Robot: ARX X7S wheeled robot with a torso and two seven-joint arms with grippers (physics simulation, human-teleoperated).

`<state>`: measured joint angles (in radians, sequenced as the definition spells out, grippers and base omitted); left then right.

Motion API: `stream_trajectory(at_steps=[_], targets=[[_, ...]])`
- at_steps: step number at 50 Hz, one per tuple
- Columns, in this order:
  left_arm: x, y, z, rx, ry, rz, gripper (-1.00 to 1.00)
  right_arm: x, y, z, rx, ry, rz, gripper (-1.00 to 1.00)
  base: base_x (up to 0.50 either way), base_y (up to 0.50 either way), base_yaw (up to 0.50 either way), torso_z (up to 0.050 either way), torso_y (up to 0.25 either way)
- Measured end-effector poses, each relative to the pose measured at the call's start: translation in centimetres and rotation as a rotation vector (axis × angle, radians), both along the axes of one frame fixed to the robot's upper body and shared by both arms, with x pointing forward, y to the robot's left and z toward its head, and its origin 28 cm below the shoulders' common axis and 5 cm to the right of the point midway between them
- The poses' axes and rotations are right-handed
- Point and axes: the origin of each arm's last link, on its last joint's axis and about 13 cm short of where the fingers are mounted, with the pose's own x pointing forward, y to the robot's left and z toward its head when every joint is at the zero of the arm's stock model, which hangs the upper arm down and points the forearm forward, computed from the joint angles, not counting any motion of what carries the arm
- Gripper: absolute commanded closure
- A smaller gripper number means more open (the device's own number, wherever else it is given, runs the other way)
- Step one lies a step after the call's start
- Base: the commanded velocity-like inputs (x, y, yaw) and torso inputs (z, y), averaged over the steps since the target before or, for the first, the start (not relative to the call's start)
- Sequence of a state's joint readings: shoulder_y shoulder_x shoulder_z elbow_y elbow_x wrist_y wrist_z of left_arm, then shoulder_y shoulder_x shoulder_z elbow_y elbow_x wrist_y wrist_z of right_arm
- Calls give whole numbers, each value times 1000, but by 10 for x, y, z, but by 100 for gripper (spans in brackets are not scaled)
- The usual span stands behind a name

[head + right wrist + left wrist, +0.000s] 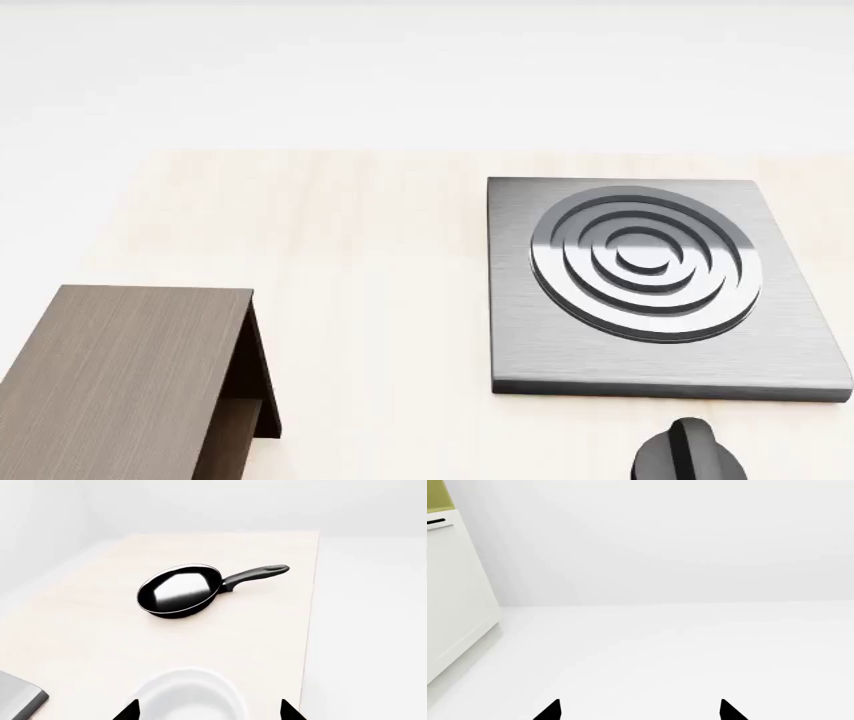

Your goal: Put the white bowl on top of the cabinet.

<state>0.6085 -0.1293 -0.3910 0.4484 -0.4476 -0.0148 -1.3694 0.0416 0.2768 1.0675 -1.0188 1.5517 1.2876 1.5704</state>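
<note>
So I am only hovering my spread right jaws (209,711) over the white bowl (189,696) on the bench (100,630), left jaws (639,711) spread idle, the cabinet (114,380) top waiting bare.

Both claws show only black fingertips, spread wide apart: left claw (639,711), right claw (208,711).

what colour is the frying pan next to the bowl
Glossy black, handle included: the frying pan shows best in the right wrist view, beyond the white bowl.
</note>
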Motion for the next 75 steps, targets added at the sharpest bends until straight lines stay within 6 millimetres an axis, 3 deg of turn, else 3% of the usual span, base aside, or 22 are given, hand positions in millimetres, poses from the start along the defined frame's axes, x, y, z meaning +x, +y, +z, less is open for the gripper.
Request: stream_trajectory(at_steps=[15, 33, 75], targets=[[1, 0, 0, 0, 3, -2, -100, 16, -1, -5, 13, 61, 14, -100, 0, 0, 0, 0, 0], [1, 0, 0, 0, 4, -2, -100, 22, -9, -12, 23, 99, -12, -100, 0, 0, 0, 0, 0], [2, -1, -1, 3, 10, -4, -100, 44, -31, -65, 147, 244, -74, -100, 0, 0, 0, 0, 0]])
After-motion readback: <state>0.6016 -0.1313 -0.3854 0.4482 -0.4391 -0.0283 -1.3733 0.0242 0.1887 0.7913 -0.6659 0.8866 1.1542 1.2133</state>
